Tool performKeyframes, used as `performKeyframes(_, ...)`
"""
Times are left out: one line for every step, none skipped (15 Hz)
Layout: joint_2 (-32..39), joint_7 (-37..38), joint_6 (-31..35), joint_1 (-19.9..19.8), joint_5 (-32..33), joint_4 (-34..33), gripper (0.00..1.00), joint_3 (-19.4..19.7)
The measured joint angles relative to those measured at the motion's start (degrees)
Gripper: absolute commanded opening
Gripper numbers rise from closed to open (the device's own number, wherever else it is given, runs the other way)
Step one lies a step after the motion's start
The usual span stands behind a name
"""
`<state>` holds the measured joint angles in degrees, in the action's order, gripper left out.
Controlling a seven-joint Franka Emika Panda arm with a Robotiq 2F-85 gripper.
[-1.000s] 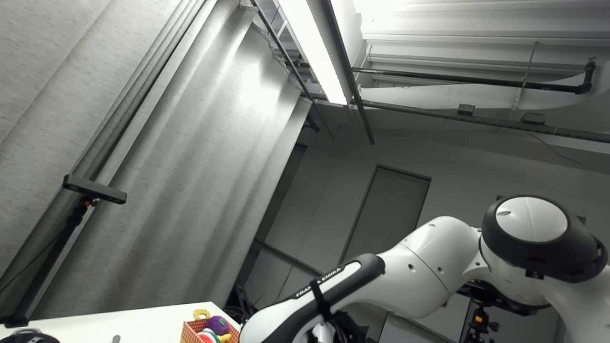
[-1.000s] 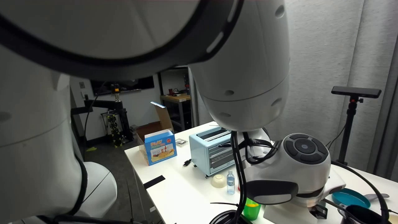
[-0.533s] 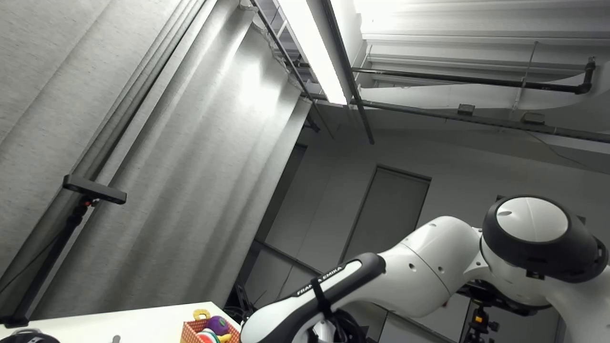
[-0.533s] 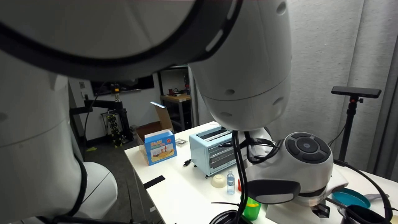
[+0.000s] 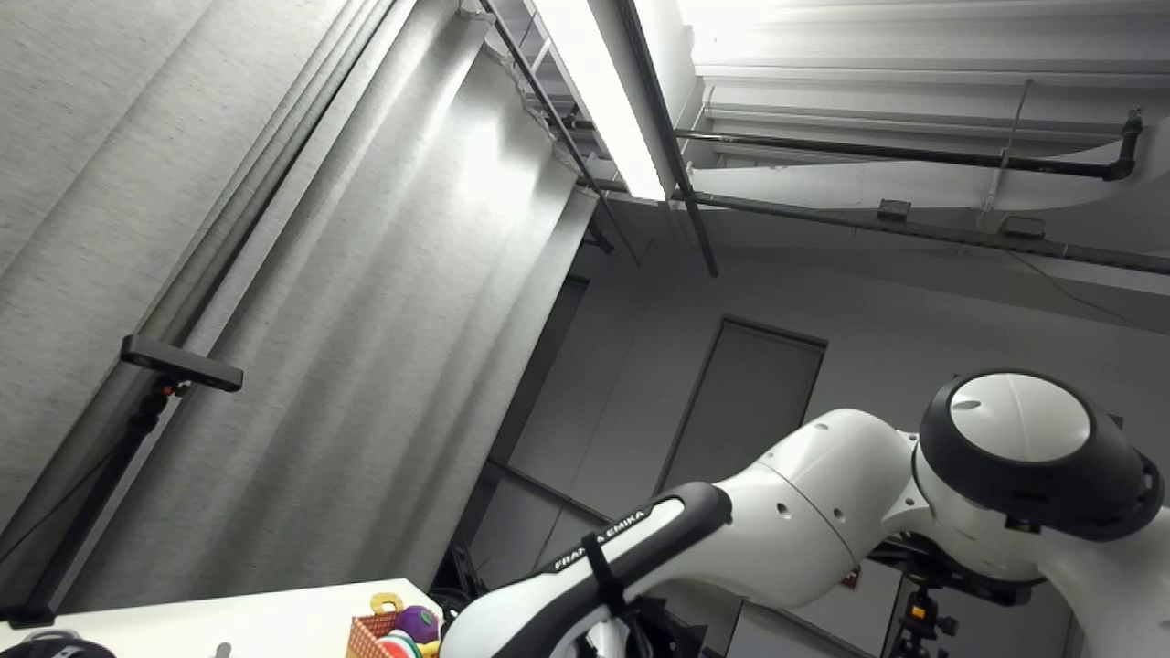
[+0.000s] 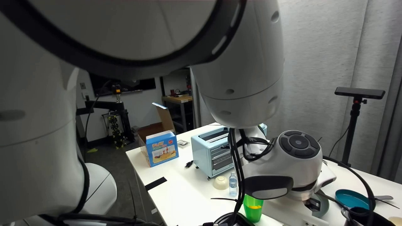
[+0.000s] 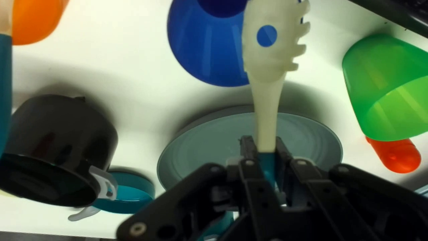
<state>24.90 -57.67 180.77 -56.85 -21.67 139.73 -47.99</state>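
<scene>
One cream toothed spoon juts out beyond the gripper, which pinches its teal handle.

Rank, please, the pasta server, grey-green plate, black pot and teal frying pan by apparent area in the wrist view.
1. Grey-green plate and black pot: too close to rank; the gripper hides part of the plate.
2. Pasta server: held nearer the camera, so perhaps enlarged.
3. Teal frying pan: partly behind the pot.
</scene>
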Motion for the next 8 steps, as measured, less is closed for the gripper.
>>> performKeyframes(0.0, 0.0, 0.0, 0.6, 0.0, 0.0, 0.04, 0.3)
performKeyframes(0.0, 0.0, 0.0, 1.1, 0.1, 0.0, 0.04, 0.6)
performKeyframes(0.0, 0.0, 0.0, 1.5, 0.2, 0.0, 0.04, 0.9)
performKeyframes(0.0, 0.0, 0.0, 1.7, 0.2, -0.1, 0.04, 1.2)
performKeyframes(0.0, 0.0, 0.0, 1.8, 0.3, -0.3, 0.04, 1.4)
performKeyframes(0.0, -0.1, 0.0, 1.9, 0.3, -0.5, 0.04, 1.6)
performKeyframes(0.0, -0.1, 0.0, 1.9, 0.4, -0.6, 0.04, 1.8)
performKeyframes(-0.1, -0.3, 0.0, 1.9, 0.5, -0.8, 0.04, 2.0)
